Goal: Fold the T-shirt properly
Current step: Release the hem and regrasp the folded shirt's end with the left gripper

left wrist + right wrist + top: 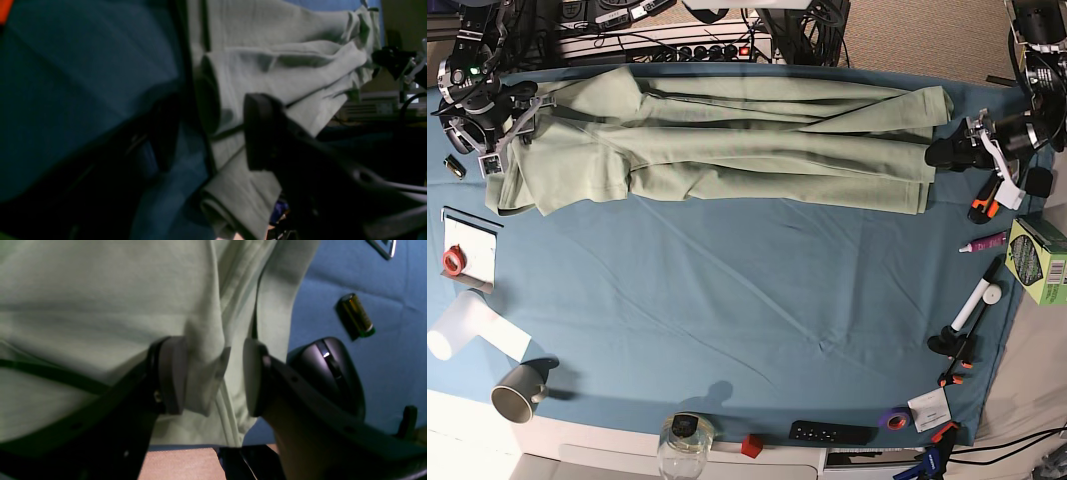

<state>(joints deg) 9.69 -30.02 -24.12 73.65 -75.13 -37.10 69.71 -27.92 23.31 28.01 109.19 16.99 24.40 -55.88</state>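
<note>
Right end effector (213, 376) open astride T-shirt (727, 150) fold; left end effector (947, 152) open at hem

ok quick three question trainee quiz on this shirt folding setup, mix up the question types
1. True or false: the T-shirt lies stretched along the far edge of the teal cloth.
2. In the right wrist view, the right gripper has: A) jaws pressed flat together B) jaws apart with a shirt fold between them C) a mug in its jaws.
3. Fill in: near the front left corner stands a grey ____.

Key: 1 true. 2 B. 3 mug.
</note>
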